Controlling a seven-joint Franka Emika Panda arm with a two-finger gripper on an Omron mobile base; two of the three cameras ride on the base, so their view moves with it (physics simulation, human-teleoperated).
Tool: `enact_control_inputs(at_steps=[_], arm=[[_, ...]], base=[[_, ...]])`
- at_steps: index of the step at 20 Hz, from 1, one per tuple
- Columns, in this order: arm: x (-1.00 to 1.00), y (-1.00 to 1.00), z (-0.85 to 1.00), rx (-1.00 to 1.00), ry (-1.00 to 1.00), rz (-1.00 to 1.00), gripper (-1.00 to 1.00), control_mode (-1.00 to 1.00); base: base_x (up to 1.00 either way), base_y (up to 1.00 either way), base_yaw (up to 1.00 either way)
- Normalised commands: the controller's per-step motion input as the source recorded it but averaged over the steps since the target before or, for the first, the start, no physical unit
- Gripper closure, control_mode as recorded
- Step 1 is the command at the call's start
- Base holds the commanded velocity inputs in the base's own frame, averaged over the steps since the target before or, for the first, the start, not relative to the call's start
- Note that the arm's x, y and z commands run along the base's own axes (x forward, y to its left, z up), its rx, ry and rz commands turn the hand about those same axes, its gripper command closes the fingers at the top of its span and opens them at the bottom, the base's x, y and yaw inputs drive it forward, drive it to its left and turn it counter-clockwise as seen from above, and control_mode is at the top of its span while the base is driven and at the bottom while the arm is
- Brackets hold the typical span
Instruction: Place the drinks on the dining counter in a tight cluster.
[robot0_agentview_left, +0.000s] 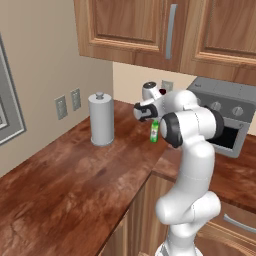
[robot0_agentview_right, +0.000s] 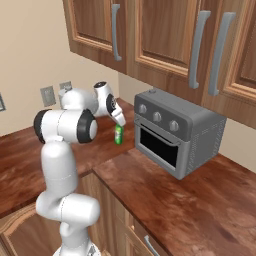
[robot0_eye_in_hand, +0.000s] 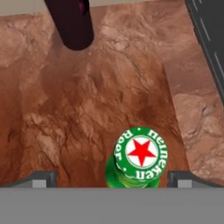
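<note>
The task looks barely begun — the green bottle (robot0_eye_in_hand: 138, 162) stands on the wood counter (robot0_agentview_left: 75, 180) near the toaster oven (robot0_agentview_right: 177, 132), with the maroon bottle (robot0_eye_in_hand: 70, 22) upright farther back. The gripper (robot0_eye_in_hand: 109, 179) hangs right above the green bottle, fingers spread wide to either side of the cap (holding nothing). The maroon bottle's top is cut off, and the arm hides most of that bottle in the base views.

The white arm (robot0_agentview_left: 192, 165) rises upright from its base, elbow bent, forearm reaching forward and down. The claw (robot0_eye_in_hand: 112, 179) points downward, its jaws spread wide, gripping nothing.
</note>
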Motion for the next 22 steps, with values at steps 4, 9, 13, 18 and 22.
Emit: enact_control_inputs(at_steps=[4, 9, 13, 18, 22], arm=[[-0.08, 0.0, 0.0, 0.0, 0.0, 0.0, -1.0, -1.0], [-0.26, 0.0, 0.0, 0.0, 0.0, 0.0, -1.0, -1.0], [-0.21, 0.0, 0.0, 0.0, 0.0, 0.0, -1.0, -1.0], [-0.06, 0.0, 0.0, 0.0, 0.0, 0.0, -1.0, -1.0], [0.0, 0.0, 0.0, 0.0, 0.0, 0.0, -1.0, -1.0]], base=[[0.0, 0.0, 0.0], [0.0, 0.0, 0.0], [0.0, 0.0, 0.0], [0.0, 0.0, 0.0], [0.0, 0.0, 0.0]])
